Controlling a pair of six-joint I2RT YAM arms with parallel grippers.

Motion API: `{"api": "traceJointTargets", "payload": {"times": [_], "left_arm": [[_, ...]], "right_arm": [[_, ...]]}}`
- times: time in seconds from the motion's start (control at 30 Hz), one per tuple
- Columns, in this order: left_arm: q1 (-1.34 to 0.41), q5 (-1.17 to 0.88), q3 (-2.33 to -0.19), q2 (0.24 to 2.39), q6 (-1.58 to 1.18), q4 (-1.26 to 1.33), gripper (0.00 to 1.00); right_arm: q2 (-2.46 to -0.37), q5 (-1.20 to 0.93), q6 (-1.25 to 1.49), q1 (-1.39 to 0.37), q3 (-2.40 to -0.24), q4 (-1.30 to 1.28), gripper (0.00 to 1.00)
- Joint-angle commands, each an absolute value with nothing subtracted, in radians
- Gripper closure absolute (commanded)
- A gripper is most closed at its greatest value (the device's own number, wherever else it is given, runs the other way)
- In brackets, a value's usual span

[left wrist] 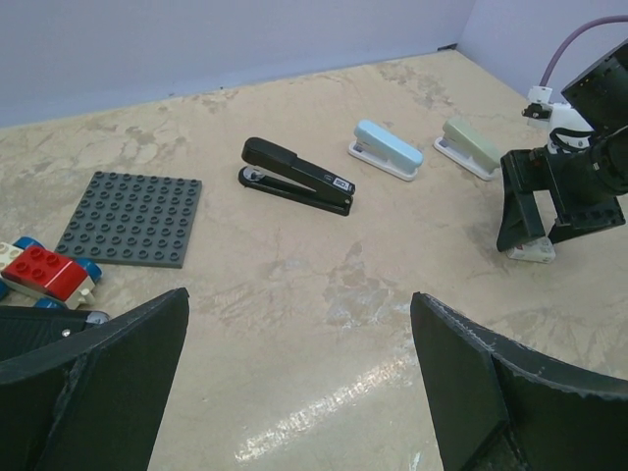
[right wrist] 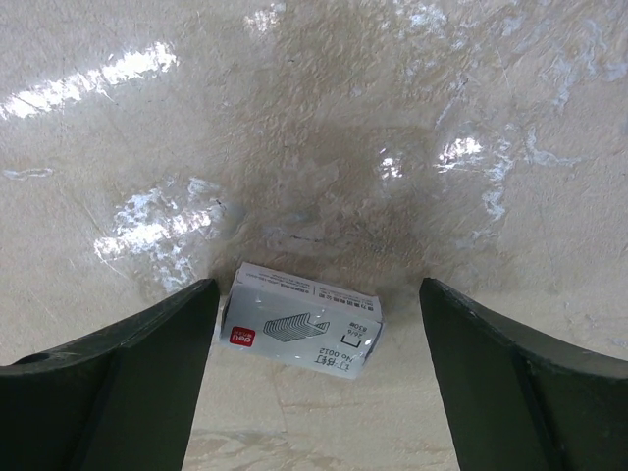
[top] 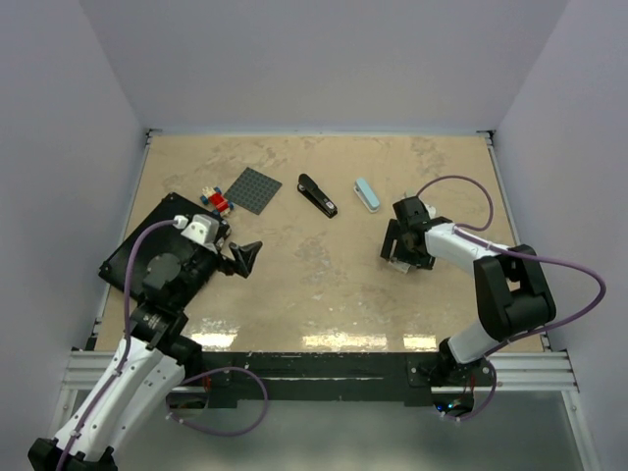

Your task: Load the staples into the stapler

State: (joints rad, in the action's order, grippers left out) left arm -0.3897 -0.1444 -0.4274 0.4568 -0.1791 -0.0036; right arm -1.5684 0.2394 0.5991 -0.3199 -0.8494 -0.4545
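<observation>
A little white box printed with a drawing of staples lies flat on the table. My right gripper is open and straddles it, the left finger close against the box's end and the right finger apart from it. The same box shows under that gripper in the left wrist view. The staples themselves are out of view. A black stapler lies shut at the table's middle back, with a light blue stapler to its right. My left gripper stands open over bare table, holding nothing.
A pale green stapler lies beyond the blue one, close to the right arm. A dark grey studded baseplate and a small red, white and blue brick car sit at back left. A black tray lies under the left arm.
</observation>
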Motion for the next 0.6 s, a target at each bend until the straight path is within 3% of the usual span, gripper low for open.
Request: {"api": "traceJointTargets", "payload": {"times": [0.0, 0.57], "left_arm": [[-0.394, -0.169, -0.417, 0.482, -0.166, 0.087, 0.0], [-0.394, -0.201, -0.417, 0.518, -0.15, 0.117, 0.0]], "right_arm": [[-1.571, 0.198, 0.578, -0.331, -0.867, -0.443, 0.14], [-1.575, 0.212, 0.555, -0.417, -0.89, -0.483, 0.31]]}}
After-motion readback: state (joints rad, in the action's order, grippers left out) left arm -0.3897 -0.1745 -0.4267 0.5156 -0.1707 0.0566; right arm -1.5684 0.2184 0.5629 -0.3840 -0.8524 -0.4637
